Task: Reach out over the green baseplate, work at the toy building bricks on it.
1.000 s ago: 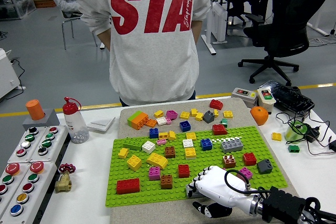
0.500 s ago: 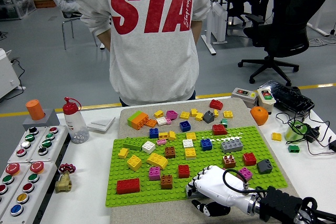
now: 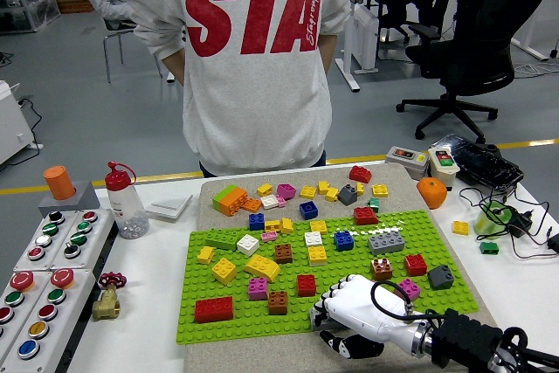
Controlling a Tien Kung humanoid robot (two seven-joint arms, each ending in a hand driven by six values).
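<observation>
The green baseplate (image 3: pixel 437 242) lies mid-table with several loose bricks on it. My right hand (image 3: pixel 330 329), white with dark fingertips, hovers over the plate's near edge, with its arm entering from the bottom right. Its fingers (image 3: pixel 321 310) are curled downward and I see a grey brick in them. A red brick (image 3: pixel 305 284) and a brown brick (image 3: pixel 277 302) sit just ahead and left of the knuckles. To the hand's right sit a pink brick (image 3: pixel 409 288) and a brown brick with white studs (image 3: pixel 381 268). The left arm is out of view.
More bricks lie on the beige mat (image 3: pixel 397 181) behind the plate. A person in a grey sweatshirt (image 3: pixel 253 58) stands at the far side, hands hidden. A button panel (image 3: pixel 44 277), brass valve (image 3: pixel 106 299) and bottle (image 3: pixel 125 203) are left; cables (image 3: pixel 524 216) right.
My right hand has barely shifted, edging slightly forward over the plate's near edge. The bricks have not moved.
</observation>
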